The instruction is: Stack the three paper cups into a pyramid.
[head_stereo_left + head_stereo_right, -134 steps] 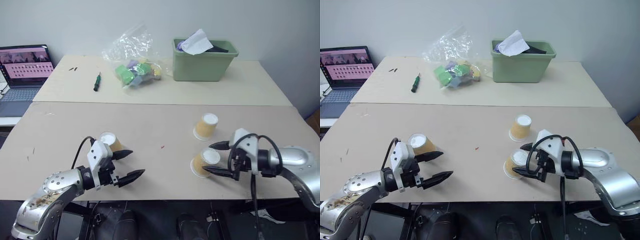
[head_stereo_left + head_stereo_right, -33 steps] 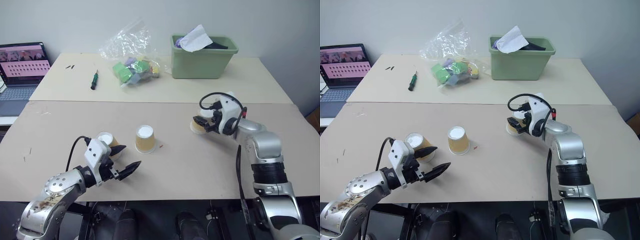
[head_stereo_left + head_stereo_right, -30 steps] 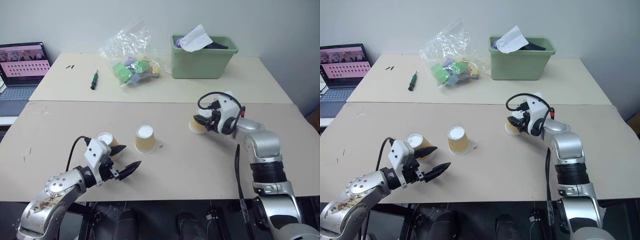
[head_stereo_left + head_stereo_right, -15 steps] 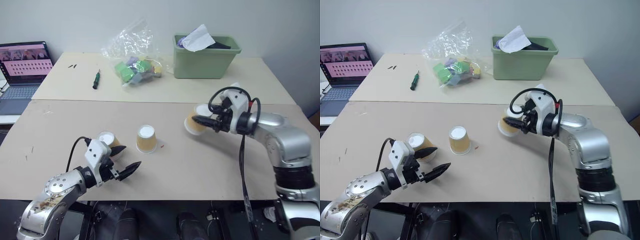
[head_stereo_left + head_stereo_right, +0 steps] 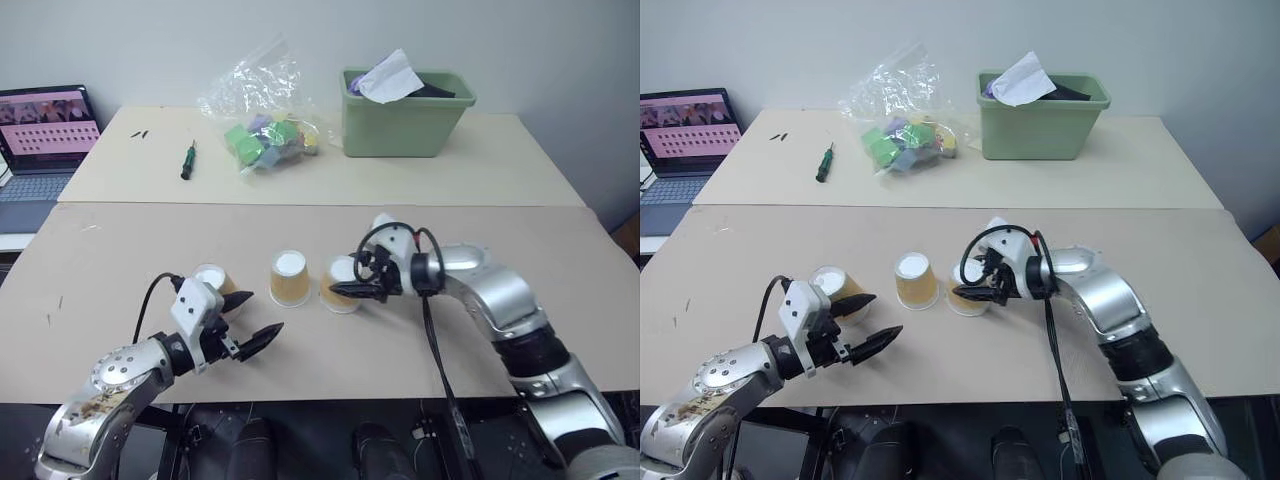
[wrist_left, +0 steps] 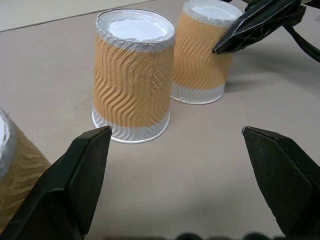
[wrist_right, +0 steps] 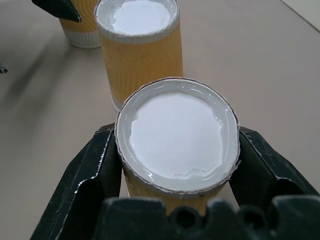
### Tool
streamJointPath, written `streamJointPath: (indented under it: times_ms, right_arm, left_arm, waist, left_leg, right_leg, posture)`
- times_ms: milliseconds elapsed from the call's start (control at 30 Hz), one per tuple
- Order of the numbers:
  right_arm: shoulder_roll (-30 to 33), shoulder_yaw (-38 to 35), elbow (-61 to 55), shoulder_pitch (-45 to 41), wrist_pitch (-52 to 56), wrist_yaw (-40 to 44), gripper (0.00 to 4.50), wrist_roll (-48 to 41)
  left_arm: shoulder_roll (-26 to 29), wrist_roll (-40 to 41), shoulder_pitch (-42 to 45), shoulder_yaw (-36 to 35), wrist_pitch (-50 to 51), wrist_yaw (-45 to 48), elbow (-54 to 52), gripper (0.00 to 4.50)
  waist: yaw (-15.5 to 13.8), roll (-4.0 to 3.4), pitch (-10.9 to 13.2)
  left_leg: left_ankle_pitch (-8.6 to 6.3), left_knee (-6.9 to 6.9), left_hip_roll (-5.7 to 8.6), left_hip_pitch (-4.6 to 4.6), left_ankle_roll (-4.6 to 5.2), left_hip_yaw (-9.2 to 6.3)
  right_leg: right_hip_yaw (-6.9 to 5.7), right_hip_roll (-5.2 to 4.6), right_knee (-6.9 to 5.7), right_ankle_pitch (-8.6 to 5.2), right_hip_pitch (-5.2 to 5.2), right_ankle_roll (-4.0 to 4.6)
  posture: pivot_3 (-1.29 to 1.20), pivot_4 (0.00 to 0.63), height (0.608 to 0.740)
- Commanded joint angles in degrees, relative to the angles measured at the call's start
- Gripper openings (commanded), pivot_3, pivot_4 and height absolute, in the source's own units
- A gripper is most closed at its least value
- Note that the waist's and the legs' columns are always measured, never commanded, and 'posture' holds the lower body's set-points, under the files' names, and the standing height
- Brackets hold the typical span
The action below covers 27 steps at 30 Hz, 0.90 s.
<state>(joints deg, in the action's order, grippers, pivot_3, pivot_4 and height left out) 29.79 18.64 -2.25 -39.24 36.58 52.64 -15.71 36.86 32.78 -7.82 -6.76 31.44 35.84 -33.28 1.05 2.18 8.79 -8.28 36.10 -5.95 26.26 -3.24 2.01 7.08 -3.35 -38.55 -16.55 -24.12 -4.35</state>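
the right gripper (image 5: pixel 345 283) reaches in from the right, clenched on a cup (image 5: pixel 340 286). this cup is just beside the middle cup (image 5: pixel 290 278). the left gripper (image 5: pixel 256 319) rests open near the third cup (image 5: pixel 212 282).

Standing upside down on the near table (image 5: pixel 120 250): three paper cups (image 5: pixel 290 279), (image 5: pixel 340 286), (image 5: pixel 214 283). Sitting on the far table (image 5: pixel 500 170) behind it: one green bin (image 5: pixel 405 110), one bag of blocks (image 5: pixel 262 120), one screwdriver (image 5: pixel 186 161). Sitting beside that: one laptop (image 5: pixel 42 140).

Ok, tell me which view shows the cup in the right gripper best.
The right wrist view: the held cup sits upside down between both fingers, white base facing the camera. The eye views show it small beside the middle cup; the left wrist view shows its ribbed side.
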Motion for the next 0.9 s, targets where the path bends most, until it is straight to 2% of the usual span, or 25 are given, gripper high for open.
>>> streamJointPath:
  times_ms: [33,67,133,233,433,533,667,733,900]
  right_arm:
    - [-0.5,0.5,1.7,-0.8,-2.3,1.0,2.7,1.7]
    - [-0.5,0.4,1.9,-0.8,-2.4,1.1,2.7,1.8]
    - [-0.6,0.1,2.3,-0.6,-2.8,1.2,3.69,2.2]
    - [-0.7,-0.5,1.8,-0.2,-2.8,1.3,4.45,2.2]
    - [2.8,-7.3,-8.3,2.8,0.8,2.4,4.45,-3.3]
    - [7.1,-19.8,-18.2,5.2,7.1,5.0,4.45,-15.9]
    - [9.2,-27.8,-23.9,4.8,12.6,2.6,4.45,-25.6]
    - [9.7,-28.4,-26.5,3.8,14.6,0.0,4.45,-27.2]
    - [14.4,-15.4,-32.4,6.8,11.4,-5.3,4.45,-14.5]
  left_arm:
    - [0.0,0.1,-0.9,-1.5,-0.2,-0.6,-2.8,4.5]
    - [0.0,0.2,-1.1,-1.6,-0.1,-0.7,-3.0,4.5]
    - [0.0,0.2,-1.5,-1.7,-0.2,-0.9,-3.2,4.5]
    - [0.0,0.2,-1.7,-1.9,-0.1,-1.1,-3.4,4.5]
    - [0.1,0.1,-1.9,-1.9,-0.4,-0.9,-3.1,4.5]
    - [-0.2,-0.1,-3.1,-2.4,-0.6,-1.3,-3.3,4.5]
    - [-2.6,-0.4,-5.5,-2.2,-0.8,-3.9,-4.5,4.5]
    - [-5.1,-1.6,-7.9,-1.4,-1.4,-6.4,-5.6,4.5]
    - [-15.0,-10.1,-16.6,-2.2,-7.8,-17.1,-4.8,4.5]
  waist:
    - [-0.1,0.0,0.0]
    - [-0.2,0.0,0.0]
    - [-0.2,0.0,0.0]
    - [-0.2,0.0,0.0]
    - [-0.4,0.0,0.0]
    - [-0.8,0.0,0.0]
    - [-0.7,0.01,0.0]
    - [0.1,0.03,0.0]
    - [0.3,0.11,0.0]
  left_leg:
    - [0.0,0.0,0.0,0.0,0.0,0.0]
    - [0.0,-0.01,0.0,0.0,0.0,0.0]
    - [0.0,-0.01,0.0,0.0,0.0,0.0]
    - [0.0,0.0,0.0,0.0,0.0,0.0]
    - [0.0,-0.07,0.0,0.05,0.0,0.0]
    - [0.0,-0.06,0.0,0.11,0.0,-0.01]
    - [-0.01,-0.03,0.0,0.06,-0.01,-0.01]
    - [-0.01,-0.03,-0.02,-0.05,-0.01,-0.01]
    - [-0.01,-0.04,-0.01,-0.05,0.0,0.0]
  right_leg:
    - [0.0,0.0,0.0,0.0,0.0,0.0]
    - [-0.01,0.0,0.0,0.0,0.01,0.0]
    - [-0.01,0.0,0.0,0.0,0.0,0.01]
    - [-0.01,0.0,-0.01,0.0,0.0,0.01]
    - [-0.01,0.0,-0.01,-0.01,-0.05,0.01]
    - [-0.03,-0.01,0.0,-0.01,-0.06,0.01]
    - [-0.03,-0.02,0.02,-0.02,-0.01,0.02]
    - [-0.02,-0.02,0.02,-0.03,0.05,0.03]
    - [0.01,-0.04,0.04,-0.04,0.01,0.05]
  posture:
    - [0.0,0.15,0.692]
    - [0.0,0.15,0.692]
    - [0.0,0.15,0.692]
    - [0.0,0.15,0.692]
    - [0.0,0.15,0.692]
    - [0.0,0.15,0.692]
    - [0.0,0.15,0.692]
    - [0.0,0.15,0.692]
    - [0.0,0.15,0.692]
